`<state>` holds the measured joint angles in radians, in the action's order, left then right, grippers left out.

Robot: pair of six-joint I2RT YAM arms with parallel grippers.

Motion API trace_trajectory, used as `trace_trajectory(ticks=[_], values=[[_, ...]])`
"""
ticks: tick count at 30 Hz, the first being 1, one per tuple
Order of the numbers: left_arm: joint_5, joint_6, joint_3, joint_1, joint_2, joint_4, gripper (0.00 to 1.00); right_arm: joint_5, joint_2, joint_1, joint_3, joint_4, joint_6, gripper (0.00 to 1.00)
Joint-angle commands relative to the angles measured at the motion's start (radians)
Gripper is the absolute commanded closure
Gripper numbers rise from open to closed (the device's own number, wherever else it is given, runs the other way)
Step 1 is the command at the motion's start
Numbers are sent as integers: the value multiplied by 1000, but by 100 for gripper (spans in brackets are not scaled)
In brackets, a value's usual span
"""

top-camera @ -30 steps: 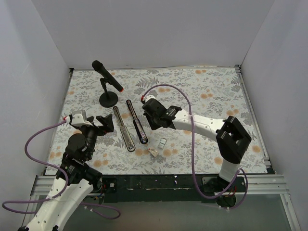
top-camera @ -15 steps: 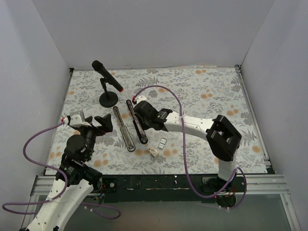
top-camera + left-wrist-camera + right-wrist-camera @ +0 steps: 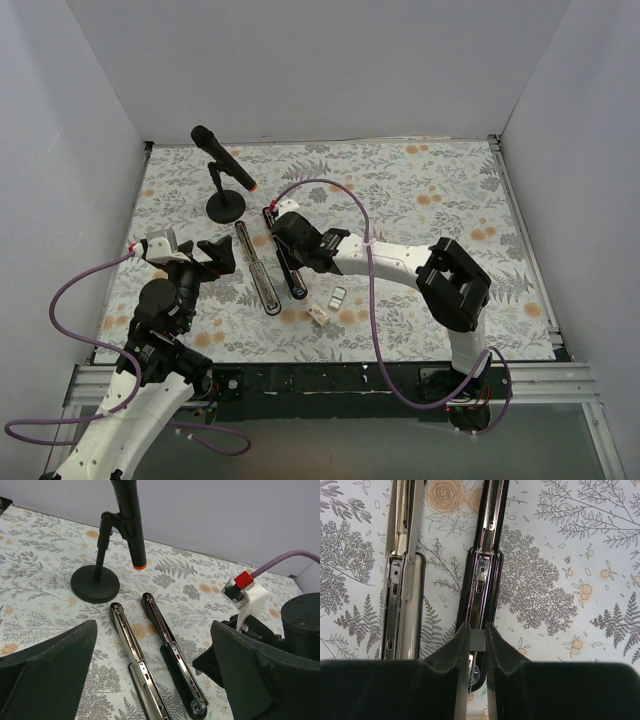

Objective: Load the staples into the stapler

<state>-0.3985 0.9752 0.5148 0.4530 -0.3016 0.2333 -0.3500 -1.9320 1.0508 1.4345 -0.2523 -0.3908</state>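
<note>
Two staplers lie opened flat on the floral mat, a grey one (image 3: 257, 268) and beside it a black one (image 3: 286, 268) with a metal channel. My right gripper (image 3: 291, 256) is shut on a small grey staple block (image 3: 476, 641). It holds the block just over the black stapler's channel (image 3: 489, 555), near the round end. More staples (image 3: 338, 296) and their small box (image 3: 318, 316) lie right of the staplers. My left gripper (image 3: 215, 255) is open and empty, left of the grey stapler (image 3: 127, 645).
A black microphone (image 3: 222, 160) on a round stand (image 3: 225, 207) stands behind the staplers and also shows in the left wrist view (image 3: 129, 520). White walls enclose the mat on three sides. The right arm's purple cable arcs over the mat's middle.
My right gripper has moved left with the staple block, from right of the staplers to over the black one. The left arm has barely moved.
</note>
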Motion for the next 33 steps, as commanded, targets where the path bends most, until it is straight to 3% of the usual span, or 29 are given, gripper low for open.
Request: trace_trajectory(ticks=[1,16,33], values=[[9,-10,-10,-8,-1,-6,2,-24,-16,14,33,79,-16,83],[18,-9,-9,-10,-5,-9,2,-52,-74,21,60,73,-13,83],[20,-9,-10,-10,-5,-11,2,-76,-30,21,37,85,-17,83]])
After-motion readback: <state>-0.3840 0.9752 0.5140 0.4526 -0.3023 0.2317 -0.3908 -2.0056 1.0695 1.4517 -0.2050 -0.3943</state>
